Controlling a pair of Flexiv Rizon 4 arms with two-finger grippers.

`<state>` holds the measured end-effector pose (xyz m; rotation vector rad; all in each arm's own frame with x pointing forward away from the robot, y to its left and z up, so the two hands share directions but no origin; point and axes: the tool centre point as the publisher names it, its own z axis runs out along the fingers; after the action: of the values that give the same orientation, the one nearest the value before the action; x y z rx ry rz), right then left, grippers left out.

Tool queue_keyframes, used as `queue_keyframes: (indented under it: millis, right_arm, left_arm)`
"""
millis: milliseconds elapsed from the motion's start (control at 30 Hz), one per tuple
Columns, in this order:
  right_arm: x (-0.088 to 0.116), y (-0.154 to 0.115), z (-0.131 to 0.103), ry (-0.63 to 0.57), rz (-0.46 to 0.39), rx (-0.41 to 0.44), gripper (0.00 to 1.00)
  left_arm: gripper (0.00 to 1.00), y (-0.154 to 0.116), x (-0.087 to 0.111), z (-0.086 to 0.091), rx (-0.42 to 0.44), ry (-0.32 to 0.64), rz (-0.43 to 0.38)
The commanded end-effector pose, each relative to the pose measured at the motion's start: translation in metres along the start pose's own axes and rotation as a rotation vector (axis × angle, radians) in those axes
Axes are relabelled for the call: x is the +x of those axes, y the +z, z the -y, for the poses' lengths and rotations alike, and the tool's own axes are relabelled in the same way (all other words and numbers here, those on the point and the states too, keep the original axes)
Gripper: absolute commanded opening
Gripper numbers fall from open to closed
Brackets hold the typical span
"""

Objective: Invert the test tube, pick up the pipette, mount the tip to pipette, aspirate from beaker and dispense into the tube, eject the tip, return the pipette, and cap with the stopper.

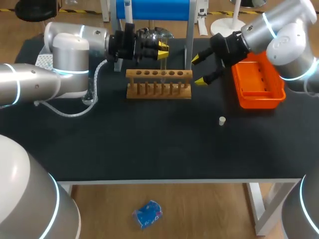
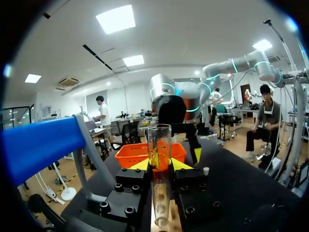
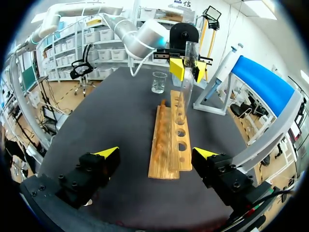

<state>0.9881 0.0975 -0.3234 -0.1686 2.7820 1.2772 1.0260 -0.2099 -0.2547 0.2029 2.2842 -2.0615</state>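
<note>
We see a black table (image 1: 149,149) on white legs. Toward the back, near the middle, a wooden rack (image 1: 158,83) with a row of holes stands on it. To the rack's right sits an orange tray (image 1: 256,102), close to the table's right edge. A small white stopper (image 1: 222,120) stands alone on bare tabletop, in front of the rack and tray. To the rack's left is a glass beaker (image 3: 159,82), and behind the rack is a blue-topped stand (image 1: 154,9) on grey legs.

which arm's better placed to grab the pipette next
Right. The right gripper has open, empty fingers, and the pipette on the blue stand lies ahead of it. The left gripper is shut on the test tube above the rack.
</note>
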Motion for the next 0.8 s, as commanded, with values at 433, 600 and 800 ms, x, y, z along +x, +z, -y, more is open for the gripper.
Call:
queue_keyframes:
  millis: [433,600,800]
  right_arm:
    - [-0.001,0.000,0.000,0.000,-0.002,0.000,1.00]
    - [-0.001,0.000,0.000,0.000,-0.002,0.000,1.00]
    - [-0.001,0.000,0.000,0.000,-0.002,0.000,1.00]
  left_arm:
    - [0.00,-0.001,-0.005,-0.015,-0.002,-0.010,0.003]
    - [0.00,0.000,-0.005,-0.018,-0.005,-0.012,0.005]
    - [0.00,0.000,-0.006,-0.024,-0.017,-0.024,0.003]
